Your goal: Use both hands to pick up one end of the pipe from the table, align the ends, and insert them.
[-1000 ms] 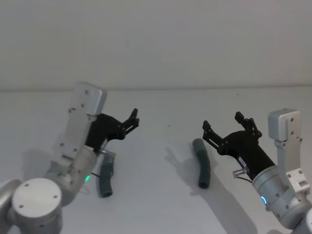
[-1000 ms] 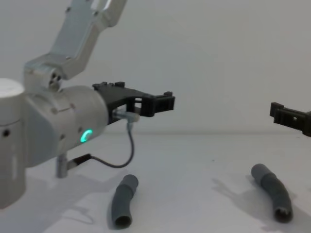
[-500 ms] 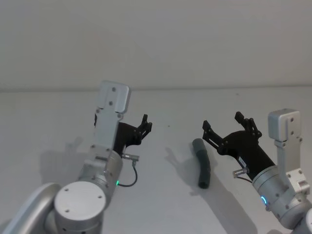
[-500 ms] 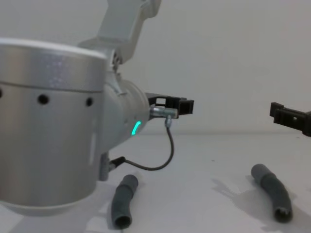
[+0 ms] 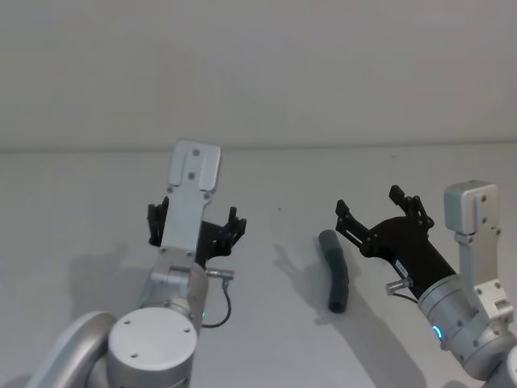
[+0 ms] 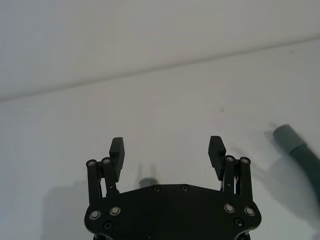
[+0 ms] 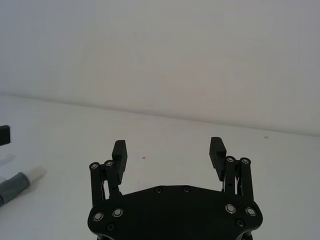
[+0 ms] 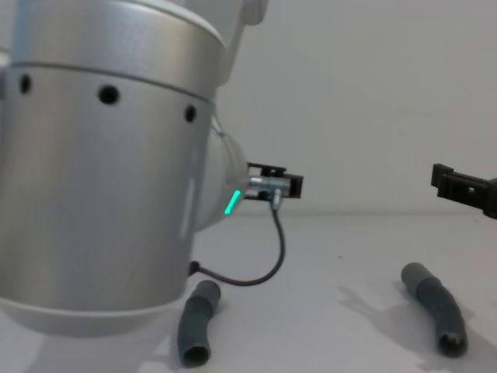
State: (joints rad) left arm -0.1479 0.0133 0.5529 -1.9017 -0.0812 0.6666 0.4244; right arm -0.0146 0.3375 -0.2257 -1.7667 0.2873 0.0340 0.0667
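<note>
Turned square to the far wall (image 6: pixel 150 30) since half a second ago: left gripper (image 6: pixel 166 148), black fingers (image 5: pixel 155 222) now on both sides of its silver wrist link (image 5: pixel 192 194) at centre-left of the head view, previously just one pair in sight. Larger too in the chest view: left arm housing (image 8: pixel 109 179) across the whole upper left. No shift in right gripper (image 5: pixel 369 202) or in either pipe piece.

Left gripper spread wide, nothing between the jaws, clear above the table (image 6: pixel 165 110). Right gripper at centre-right of the head view, likewise spread and empty, aimed up and left, off the table.

Right pipe piece (image 5: pixel 335 271) flat on the table at lower centre-right of the head view, just beside the right gripper, not touching it; at lower right of the chest view, hollow cuff (image 8: pixel 451 342) toward the camera. Left pipe piece (image 8: pixel 197 320) flat at lower centre-left of the chest view, beneath the left arm, black cable (image 8: pixel 283 241) looping just above it. Well apart, the two pieces. At the left edge of the right wrist view, plain grey cuff (image 7: pixel 15 184) on the table.
</note>
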